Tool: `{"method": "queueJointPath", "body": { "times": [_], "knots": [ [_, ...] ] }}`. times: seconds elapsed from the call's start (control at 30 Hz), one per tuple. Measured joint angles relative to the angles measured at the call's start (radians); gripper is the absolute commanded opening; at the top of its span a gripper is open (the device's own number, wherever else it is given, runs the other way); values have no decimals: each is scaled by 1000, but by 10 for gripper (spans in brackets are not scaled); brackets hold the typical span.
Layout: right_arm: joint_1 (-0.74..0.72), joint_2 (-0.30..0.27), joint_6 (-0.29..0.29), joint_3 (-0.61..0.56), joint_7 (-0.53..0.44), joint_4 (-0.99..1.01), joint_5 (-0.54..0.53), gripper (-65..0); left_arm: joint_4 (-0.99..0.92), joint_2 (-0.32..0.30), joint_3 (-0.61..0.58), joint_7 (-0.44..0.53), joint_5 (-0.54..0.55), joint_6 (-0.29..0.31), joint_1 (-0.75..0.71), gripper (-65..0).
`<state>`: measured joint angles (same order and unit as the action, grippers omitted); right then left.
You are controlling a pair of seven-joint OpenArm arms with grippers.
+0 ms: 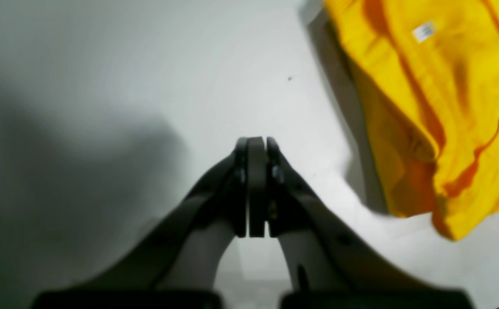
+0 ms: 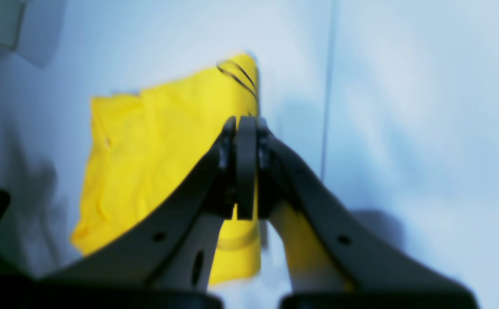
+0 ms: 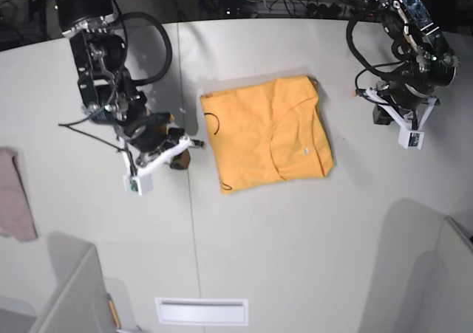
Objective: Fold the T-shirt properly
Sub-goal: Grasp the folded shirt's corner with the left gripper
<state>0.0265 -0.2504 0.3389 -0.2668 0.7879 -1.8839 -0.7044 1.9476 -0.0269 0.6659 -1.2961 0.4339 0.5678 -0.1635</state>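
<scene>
The orange-yellow T-shirt (image 3: 266,134) lies flat in the middle of the white table (image 3: 295,237), folded into a rough square. A thin black curved mark (image 3: 214,122) shows near its left edge and a small white dot (image 3: 307,152) near its right. My left gripper (image 3: 382,116) hovers off the shirt's right edge. In the left wrist view its jaws (image 1: 256,143) are pressed together over bare table, with the T-shirt (image 1: 438,107) to the upper right. My right gripper (image 3: 182,156) sits just off the shirt's left edge. It is shut and empty (image 2: 246,122) above the T-shirt (image 2: 159,154).
A small pinkish-grey cloth (image 3: 15,193) hangs at the table's left edge. A seam (image 3: 188,200) runs down the table left of the shirt. A white slot (image 3: 201,311) sits near the front edge, and grey partitions (image 3: 421,274) stand at both front corners. Cables crowd the back.
</scene>
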Motion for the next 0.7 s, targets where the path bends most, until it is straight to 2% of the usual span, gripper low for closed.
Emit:
{"method": "queueJointPath", "body": {
  "times": [0.07,0.13,0.2,0.27,0.37,0.47,0.7],
  "knots": [
    [62,-6,-8,42,4,-2,0,-650,-2,37,-2,-9,-2,1,24,-296],
    [108,-19,-7,77,2,-3,1,-650,-2,60,-15,-29,3,1,43,-155],
    [143,-34,-6,101,-3,-3,7,-650,-2,60,-62,-36,2,2,46,-63],
    [171,-38,-6,110,-6,-4,8,-650,-2,63,-104,-35,1,2,43,-28],
    [197,-35,-7,110,1,-4,1,-650,-13,66,-151,-34,2,2,42,-25],
    [202,-37,-7,110,-2,-4,5,-650,-55,94,-152,-32,1,2,47,-25],
    [209,-37,-7,110,-2,-4,3,-650,-175,99,-146,-28,-3,2,85,-25]
  ]
}}
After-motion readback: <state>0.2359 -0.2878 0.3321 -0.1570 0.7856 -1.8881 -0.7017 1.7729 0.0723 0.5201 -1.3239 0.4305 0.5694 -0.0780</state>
